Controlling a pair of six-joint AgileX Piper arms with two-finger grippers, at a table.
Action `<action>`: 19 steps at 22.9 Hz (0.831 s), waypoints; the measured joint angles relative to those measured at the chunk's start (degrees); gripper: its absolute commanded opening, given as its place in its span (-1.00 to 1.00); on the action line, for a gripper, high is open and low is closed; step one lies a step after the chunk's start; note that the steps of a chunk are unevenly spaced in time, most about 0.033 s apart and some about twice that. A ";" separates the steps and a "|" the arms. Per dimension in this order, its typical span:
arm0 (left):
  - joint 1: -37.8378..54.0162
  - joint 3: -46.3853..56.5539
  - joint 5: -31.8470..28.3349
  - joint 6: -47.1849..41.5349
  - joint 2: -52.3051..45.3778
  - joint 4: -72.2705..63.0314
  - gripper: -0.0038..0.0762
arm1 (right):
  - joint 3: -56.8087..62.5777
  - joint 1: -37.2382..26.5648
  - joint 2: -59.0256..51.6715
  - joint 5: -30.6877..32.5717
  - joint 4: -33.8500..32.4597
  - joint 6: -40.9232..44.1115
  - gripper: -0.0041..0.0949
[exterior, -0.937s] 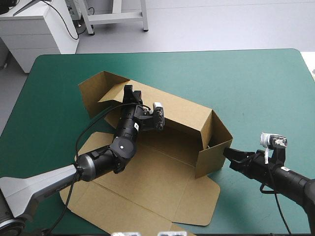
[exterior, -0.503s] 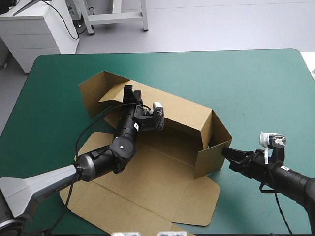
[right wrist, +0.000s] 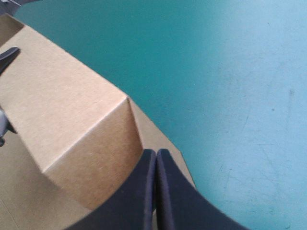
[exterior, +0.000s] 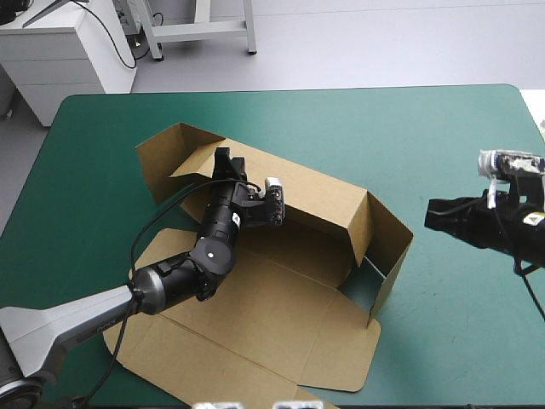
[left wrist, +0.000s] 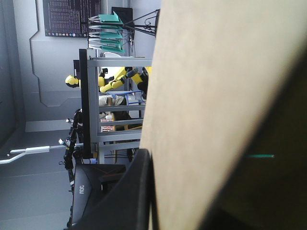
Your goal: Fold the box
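- Toward the table's [exterior: 358, 119] left and near edges, the box [exterior: 281, 307] sits partly raised on the teal-green cover. The left arm crosses its flat panels and hides part of them.
- Along the left wrist view, brown board fills only about the right half, with the room showing on the left. One black finger [left wrist: 132, 191] shows against the board, and the other is only a dark blur on the far side of the sheet.
- The long rear wall stands upright, with a flap angled out at its left end (the right end wall swings out toward the table's right edge).
- Within the walls lies only the box's own floor, with a patch of cover showing by the right end wall.
- The left gripper pinches the rear wall's top edge near its left end.
- The right gripper [exterior: 436, 209] has its fingers pressed together into one point. It is near the table's right edge, apart from the box.
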 measured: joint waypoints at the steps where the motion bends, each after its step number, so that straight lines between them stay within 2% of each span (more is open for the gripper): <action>1: 0.00 0.00 0.00 0.00 0.00 0.00 -0.92 | -1.14 0.00 1.85 0.24 -0.76 0.60 -0.95; 6: 0.01 -1.51 0.22 0.00 1.20 0.00 -0.92 | -3.87 0.00 8.90 0.49 -1.16 1.50 -0.95; 11: 0.13 -11.27 4.44 2.47 10.25 -1.11 -0.92 | -4.06 0.00 16.25 0.17 -1.16 0.76 -0.95; 15: 0.13 -17.85 5.61 7.62 15.36 -2.79 -0.92 | -4.06 0.00 17.85 -2.35 -1.34 0.56 -0.95; 19: 0.13 -19.12 5.98 8.19 16.17 -2.88 -0.92 | -5.36 0.00 17.85 -3.46 -2.26 0.69 -0.95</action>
